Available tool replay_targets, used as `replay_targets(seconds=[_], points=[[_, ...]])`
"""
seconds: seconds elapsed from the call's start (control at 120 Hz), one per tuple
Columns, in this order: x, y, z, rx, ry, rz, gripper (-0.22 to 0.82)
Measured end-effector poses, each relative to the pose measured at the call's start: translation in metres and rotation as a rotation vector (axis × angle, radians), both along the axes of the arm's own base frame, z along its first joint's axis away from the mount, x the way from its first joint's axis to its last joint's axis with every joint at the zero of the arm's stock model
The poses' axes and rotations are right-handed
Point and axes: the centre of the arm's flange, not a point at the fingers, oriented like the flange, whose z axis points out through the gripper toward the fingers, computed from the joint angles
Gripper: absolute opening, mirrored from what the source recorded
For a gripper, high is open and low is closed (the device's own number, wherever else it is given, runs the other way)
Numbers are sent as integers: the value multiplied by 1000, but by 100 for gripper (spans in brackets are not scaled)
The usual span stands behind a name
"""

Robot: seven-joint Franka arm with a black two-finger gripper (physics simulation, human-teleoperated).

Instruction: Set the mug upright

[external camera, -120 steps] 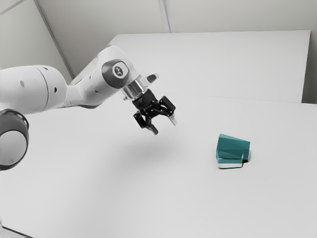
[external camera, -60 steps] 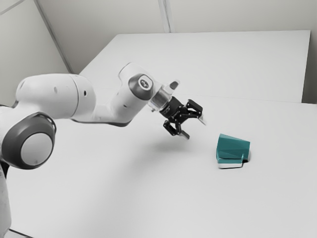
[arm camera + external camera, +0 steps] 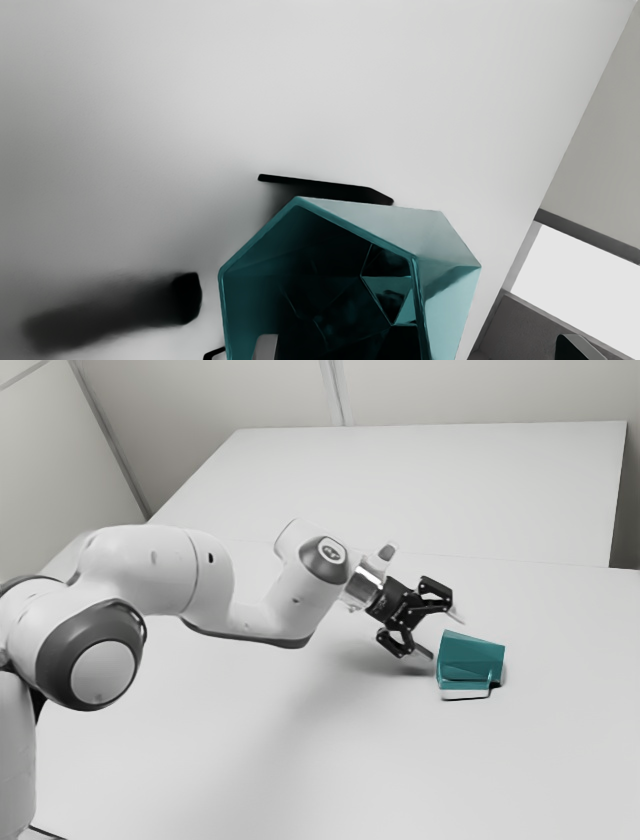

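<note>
Teal mug (image 3: 470,658), on its side on the table (image 3: 250,760), mouth (image 3: 320,290) toward the gripper (image 3: 443,636). Gripper open, empty — just off the mug's rim (image 3: 360,230). Probably stiff, light, perhaps slick; best hold: one wall pinched at the rim — then tip mouth-up.

The teal mug (image 3: 450,235) lies on its side on the pale table (image 3: 375,90), its open mouth turned near, toward the gripper (image 3: 443,635). The fingers of the gripper (image 3: 420,347) stand wide apart; one tip overlaps the dark mouth, whether inside or just short of it I cannot tell. A dark strip (image 3: 325,187) runs along the mug's upper edge in the wrist view. Nearer than the mouth, a blurred shadow (image 3: 185,300) falls on the table. Far beyond the table's edge are a grey wall (image 3: 605,165) and a bright white panel (image 3: 580,280).
</note>
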Motion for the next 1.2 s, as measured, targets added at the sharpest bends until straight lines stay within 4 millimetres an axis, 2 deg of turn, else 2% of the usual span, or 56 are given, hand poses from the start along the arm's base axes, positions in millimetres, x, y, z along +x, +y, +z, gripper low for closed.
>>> replay_targets(seconds=[0.108,0.325,0.367,0.492,0.6,0.758,1.0,1.075,1.2], points=[[7,-9,-3,-14,-10,8,60],[8,-24,-12,-38,-3,13,59],[8,-24,-12,-35,-6,10,51],[11,-21,-11,-24,-13,12,18],[14,-21,-4,-24,-29,14,1],[20,-23,8,-27,-58,19,-11],[15,-43,13,-19,-78,1,-17],[15,-43,33,13,-120,-28,-17],[12,-36,82,180,-258,-150,-18]])
